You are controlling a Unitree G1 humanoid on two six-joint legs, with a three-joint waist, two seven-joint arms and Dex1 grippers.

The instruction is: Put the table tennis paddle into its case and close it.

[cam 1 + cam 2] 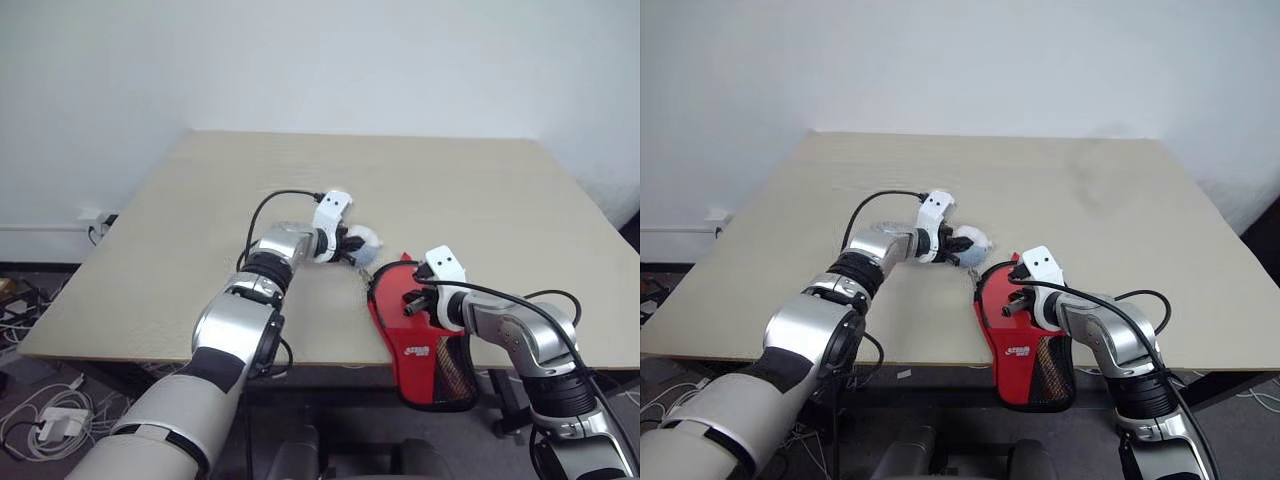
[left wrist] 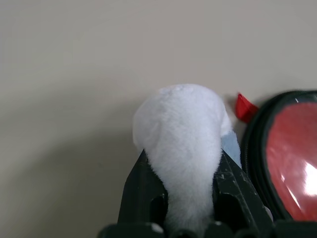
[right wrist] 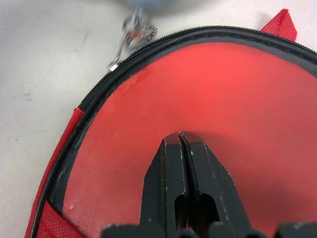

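The case point(image 1: 415, 345) lies at the table's front edge, red with a white logo and black mesh, and its narrow end hangs over the edge. The table tennis paddle's red face point(image 3: 198, 89) shows through the clear window; its handle is hidden. My right gripper point(image 3: 181, 136) is shut, and its tips rest on that window. A metal zip pull point(image 3: 132, 34) sits at the case's round end. Beside that end, my left gripper point(image 1: 352, 248) is shut on a white fluffy pompom point(image 2: 181, 124), which bulges out between the fingers point(image 2: 143, 183).
The beige table point(image 1: 450, 200) stretches bare behind the case to a white wall. A small red fabric tab point(image 2: 244, 106) sticks out from the case's rim. Cables and a power strip point(image 1: 55, 420) lie on the floor at the left.
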